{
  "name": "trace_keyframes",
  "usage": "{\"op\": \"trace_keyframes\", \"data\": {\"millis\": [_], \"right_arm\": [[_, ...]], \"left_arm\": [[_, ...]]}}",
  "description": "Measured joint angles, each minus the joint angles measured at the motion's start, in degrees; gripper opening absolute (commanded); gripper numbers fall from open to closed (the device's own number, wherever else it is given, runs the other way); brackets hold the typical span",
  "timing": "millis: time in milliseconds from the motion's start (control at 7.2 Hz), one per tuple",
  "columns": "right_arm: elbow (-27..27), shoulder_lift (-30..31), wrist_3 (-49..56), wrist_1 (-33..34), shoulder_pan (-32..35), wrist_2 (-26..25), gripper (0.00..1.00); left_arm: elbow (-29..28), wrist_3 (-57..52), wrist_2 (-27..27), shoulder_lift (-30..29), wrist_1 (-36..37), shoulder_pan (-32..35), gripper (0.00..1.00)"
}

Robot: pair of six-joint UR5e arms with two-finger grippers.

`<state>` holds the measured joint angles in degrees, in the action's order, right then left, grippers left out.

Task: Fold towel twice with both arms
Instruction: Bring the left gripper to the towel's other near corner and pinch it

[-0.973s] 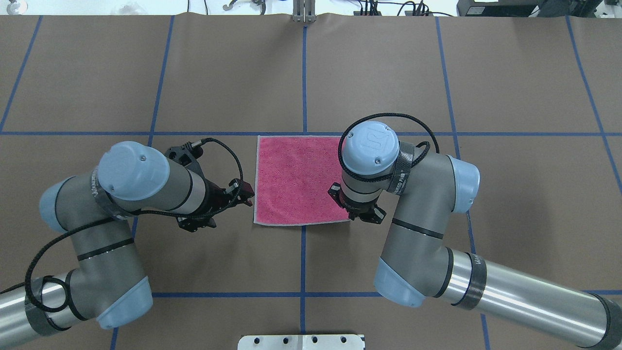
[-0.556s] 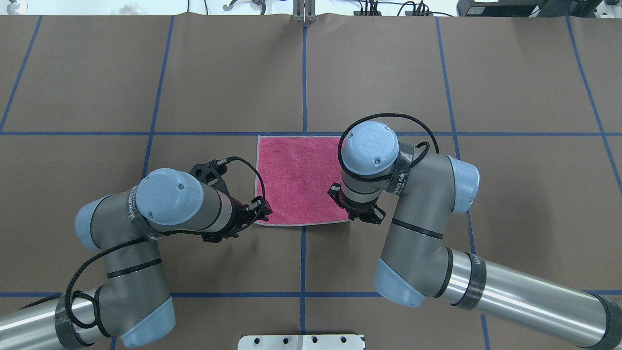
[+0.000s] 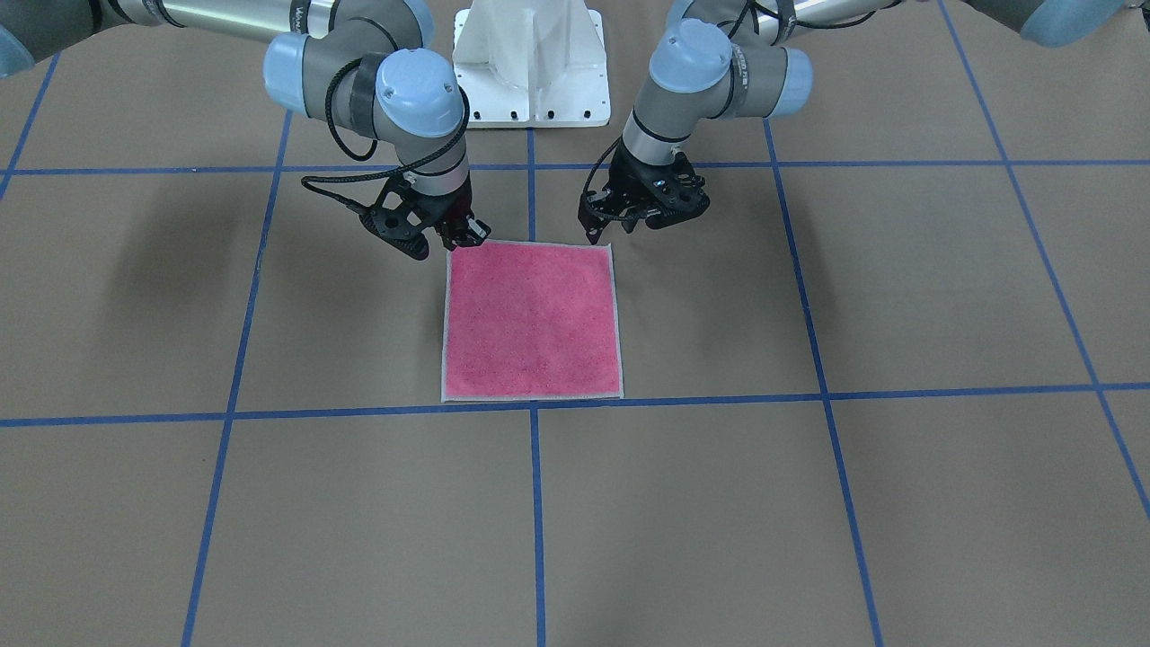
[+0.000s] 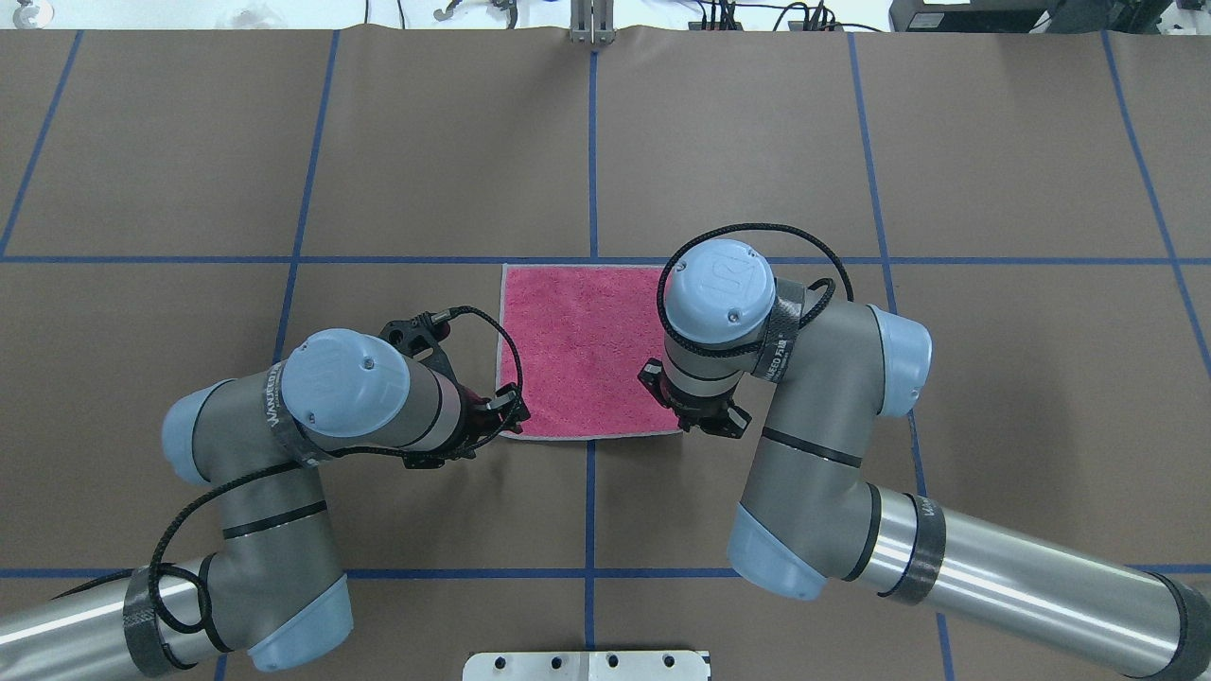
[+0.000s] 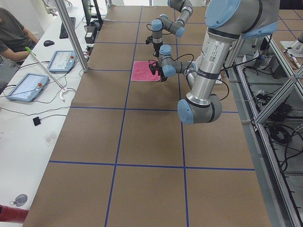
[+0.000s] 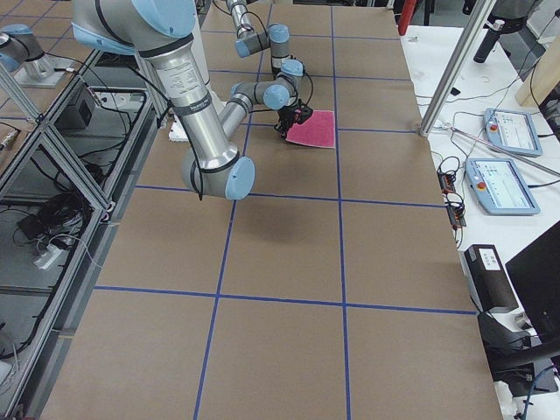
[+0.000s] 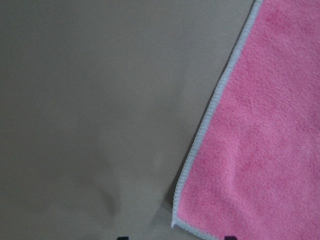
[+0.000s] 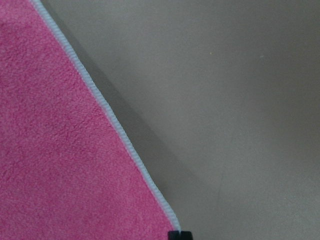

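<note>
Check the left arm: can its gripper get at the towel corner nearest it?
Probably yes. The left gripper hangs open right at that corner of the towel, which lies flat on the table with nothing in between.

The far half of the table (image 4: 605,142) lay bare, so the towel (image 4: 582,350) was open to reach from its far edge and over its middle. Both near corners were occupied: the left gripper (image 4: 511,411) at the near left one, the right gripper (image 3: 469,235) at the near right one. The left arm (image 4: 350,388) closed the left side, and the right arm (image 4: 814,378) closed the right side and hung over the towel's right edge. Between the arms, bare table ran back to the white base (image 4: 587,664).
</note>
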<state>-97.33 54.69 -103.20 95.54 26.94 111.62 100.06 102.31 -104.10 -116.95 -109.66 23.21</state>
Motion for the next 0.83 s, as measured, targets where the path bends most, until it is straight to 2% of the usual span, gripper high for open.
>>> {"op": "trace_keyframes", "data": {"millis": [278,834], "right_arm": [[0.0,0.0,0.0,0.0,0.0,0.0,0.0],[0.0,0.2,0.0,0.0,-0.1,0.0,0.0]], "left_arm": [[-1.0,-0.2,0.5,-0.4,0.0,0.0,0.61],[-2.5,-0.3,0.7,-1.6,0.0,0.0,0.38]]}}
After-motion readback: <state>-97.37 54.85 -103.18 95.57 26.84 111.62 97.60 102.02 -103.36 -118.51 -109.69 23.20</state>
